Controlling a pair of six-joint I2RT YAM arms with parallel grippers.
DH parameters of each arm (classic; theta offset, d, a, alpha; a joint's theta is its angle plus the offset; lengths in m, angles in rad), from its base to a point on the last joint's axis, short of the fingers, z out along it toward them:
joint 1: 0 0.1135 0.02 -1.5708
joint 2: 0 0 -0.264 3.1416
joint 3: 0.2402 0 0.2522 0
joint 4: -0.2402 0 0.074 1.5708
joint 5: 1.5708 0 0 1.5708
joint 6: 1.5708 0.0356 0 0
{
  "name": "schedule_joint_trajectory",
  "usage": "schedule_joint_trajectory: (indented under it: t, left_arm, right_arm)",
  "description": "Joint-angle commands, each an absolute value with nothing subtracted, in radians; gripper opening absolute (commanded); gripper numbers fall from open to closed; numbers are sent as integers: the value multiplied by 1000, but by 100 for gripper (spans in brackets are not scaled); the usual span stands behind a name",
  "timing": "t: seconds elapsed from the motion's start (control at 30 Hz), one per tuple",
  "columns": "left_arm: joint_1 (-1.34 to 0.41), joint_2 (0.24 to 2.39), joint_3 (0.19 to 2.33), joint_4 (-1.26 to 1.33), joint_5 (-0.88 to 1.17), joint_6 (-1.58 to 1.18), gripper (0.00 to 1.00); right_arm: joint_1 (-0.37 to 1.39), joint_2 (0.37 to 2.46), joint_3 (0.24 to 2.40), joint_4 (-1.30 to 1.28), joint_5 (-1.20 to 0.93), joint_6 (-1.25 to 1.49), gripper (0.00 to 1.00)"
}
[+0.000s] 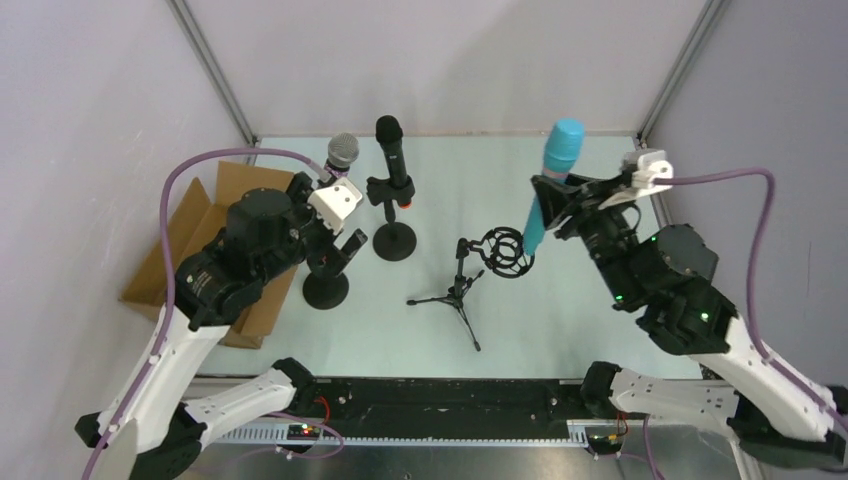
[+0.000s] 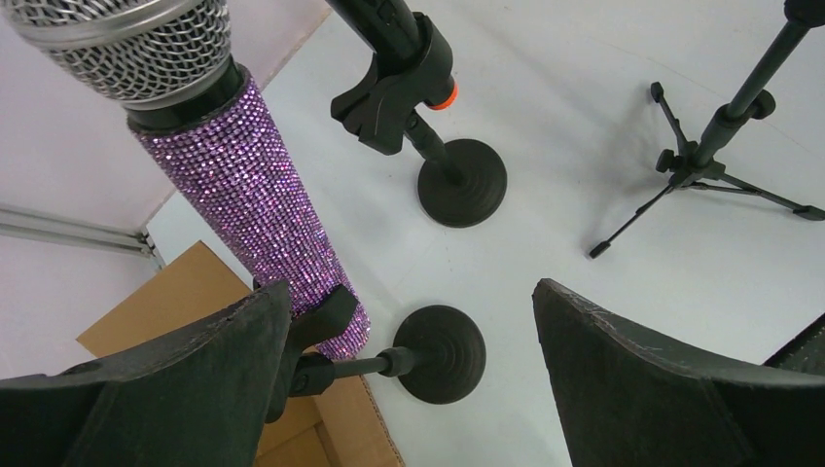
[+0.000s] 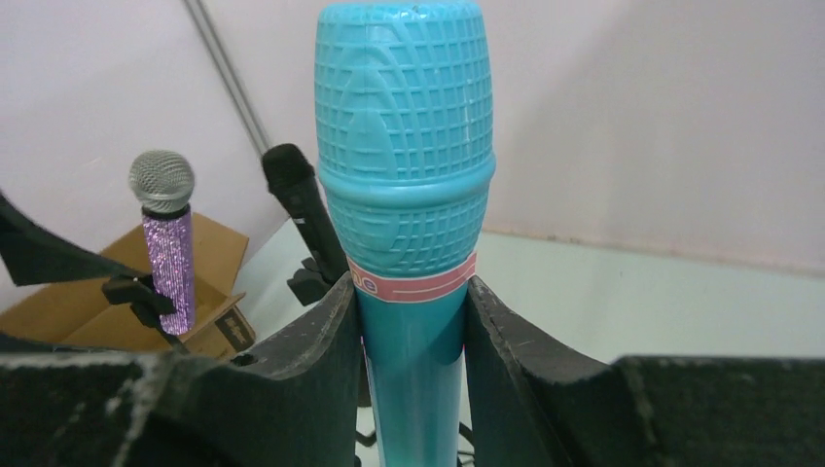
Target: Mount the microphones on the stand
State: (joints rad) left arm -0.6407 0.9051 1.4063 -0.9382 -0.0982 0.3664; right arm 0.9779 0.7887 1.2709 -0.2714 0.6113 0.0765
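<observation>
Three microphones are seen, two of them seated in stand clips and one held in the air. The purple glitter microphone [image 1: 342,155], silver mesh head upward, is carried by the clip of a round-based stand [image 1: 326,290] at about 9 o'clock from the centre of the desk [image 1: 560,330], just beside a cardboard box [image 1: 190,235]. The black microphone [image 1: 391,150], with an orange-red ring at its lower end, is clipped upright on a second round-based stand [image 1: 394,242] at about 11 o'clock. The left hand [image 2: 409,292] is found wide open, with nothing clamped. In the left wrist view its fingers [image 2: 195,379] are spread to either side of the first stand's base, and the purple glitter microphone is seen at 10 o'clock, close against the left finger. The light blue microphone [image 1: 553,180] is gripped by the right hand [image 1: 548,205], whose two fingers are closed on its body at and below the pink band under the head, as the right wrist view shows. It is held tilted, head toward 1 o'clock, at 2 o'clock from the tripod stand [image 1: 455,290]. Its lower end is placed right at the 3 o'clock edge of the tripod's ring-shaped mount [image 1: 500,250]; whether it is touching or inside the ring cannot be told.
</observation>
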Motion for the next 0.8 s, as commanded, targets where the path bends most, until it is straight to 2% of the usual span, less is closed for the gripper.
schedule_joint_trajectory:
  t: [0.0,0.23,0.5,0.77]
  left_arm:
    - [-636,916,1436,-920,-76,342,98]
    - [-636,910,1440,-919,-81,348,98]
    - [-635,910,1446,-919,-81,351,98]
    - [-636,906,1445,-919,-81,354,98]
  right_arm:
    - [1158,845,1250,100,821,-291,0]
    - [1180,877,1187,233,851,-323,0]
    - [1180,812,1028,399,918,-259,0]
    - [1184,767,931,461,987,-202,0]
